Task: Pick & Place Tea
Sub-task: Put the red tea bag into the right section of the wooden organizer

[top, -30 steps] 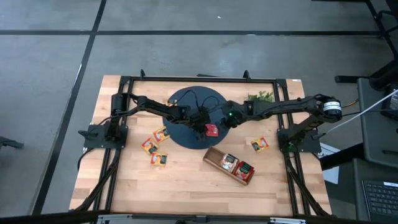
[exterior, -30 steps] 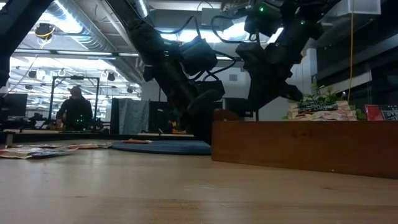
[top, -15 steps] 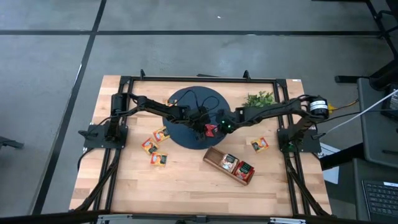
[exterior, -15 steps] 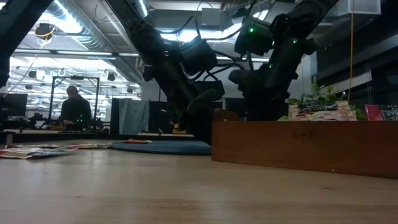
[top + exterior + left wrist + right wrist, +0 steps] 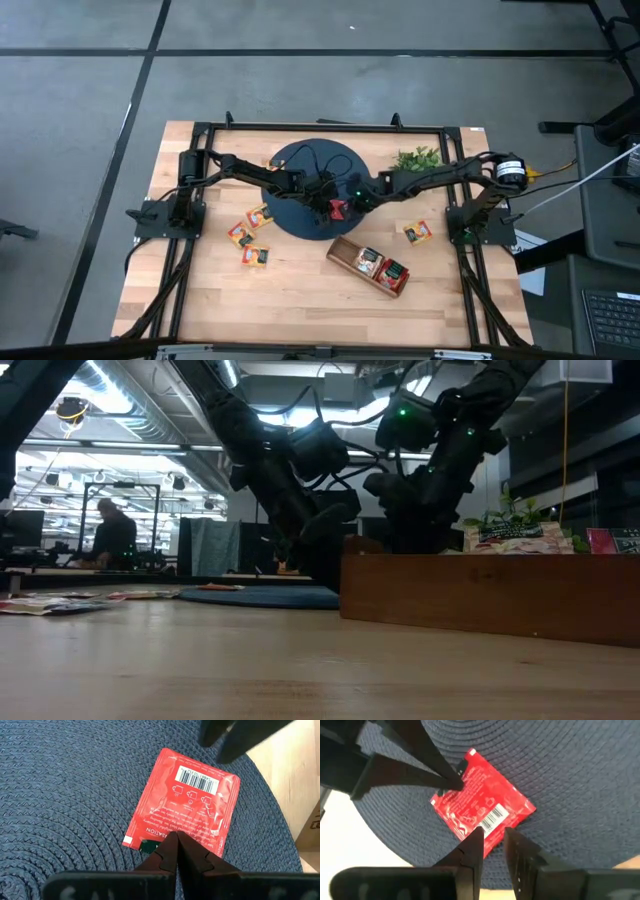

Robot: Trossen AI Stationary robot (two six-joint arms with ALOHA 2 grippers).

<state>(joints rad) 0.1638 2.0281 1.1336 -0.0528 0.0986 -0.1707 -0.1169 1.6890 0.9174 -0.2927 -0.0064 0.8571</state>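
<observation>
The wooden table carries a round dark blue woven mat toward its far middle. Both arms reach in over the mat and meet at its right edge.

A long brown tray lies at an angle on the bare wood just in front of the mat, with two tea packets in it. A small green plant stands at the far right of the table, near the right arm.

Three packets lie loose on the wood to the left of the mat, close together, and one more packet lies alone to the right of the tray.

A red packet is held just over the mat near its right edge — barcode side up.

The left gripper has its fingers pressed together, and the tips pinch one edge of the red packet and hold it.

The right gripper hangs at the opposite edge, by the barcode — its fingers stand a little apart, with the packet's edge right at the tips. Whether they pinch it, I cannot tell.
</observation>
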